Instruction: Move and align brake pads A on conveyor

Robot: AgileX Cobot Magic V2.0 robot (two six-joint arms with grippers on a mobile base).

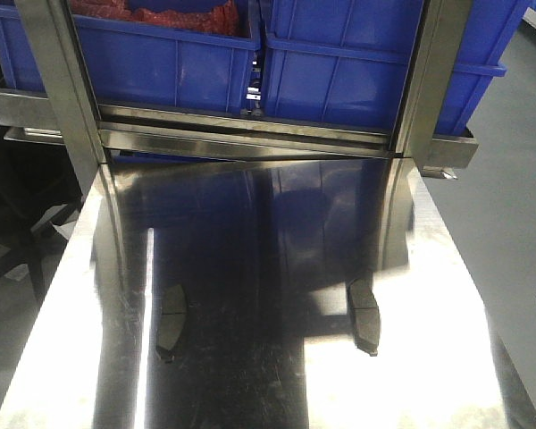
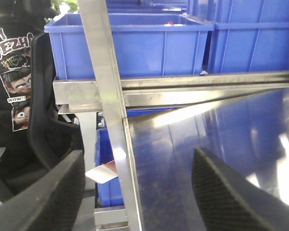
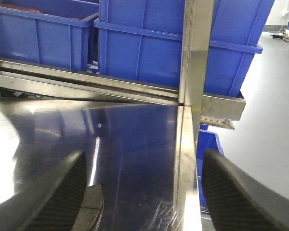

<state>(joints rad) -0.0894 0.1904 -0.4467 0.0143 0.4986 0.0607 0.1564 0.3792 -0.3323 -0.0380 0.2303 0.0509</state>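
**Steel counter, two pads in view, both hands spread**

Stainless counter [image 1: 250,393], shiny and slick, carrying brake pads A. Left pad [image 1: 171,322] and right pad [image 1: 364,317] flat on the steel, well apart, long axes pointing away from the robot. This counter is the conveyor, so both pads are already on it.

Left hand [image 2: 135,202]: fingers spread wide, nothing between them, hovering over the counter's left edge, no pad in its view. Right hand [image 3: 144,202]: also spread, hovering low near the counter's right edge, right pad peeking in at the bottom of its view, just beside the inner face of one finger. Cannot tell whether touching.

Handling, judged only:
- Probably stiff and dense, heavy for the size, no flex, not fragile.
- Thin and flat on slick steel, so likely to skate if nudged sideways.
- Best taken across the narrow width near the middle, fingertips down close to the counter.
- Better to avoid the ends: off-balance, likely to swing.

Counts:
- Pads: two visible.
- Blue bins [image 1: 170,67]: at least three on the rear shelf in the front view, at least one more lower down beside the counter in the left wrist view.
- Steel uprights [image 1: 58,80]: two.
- Person [image 2: 14,72]: one, black printed shirt, at far left of the left wrist view.
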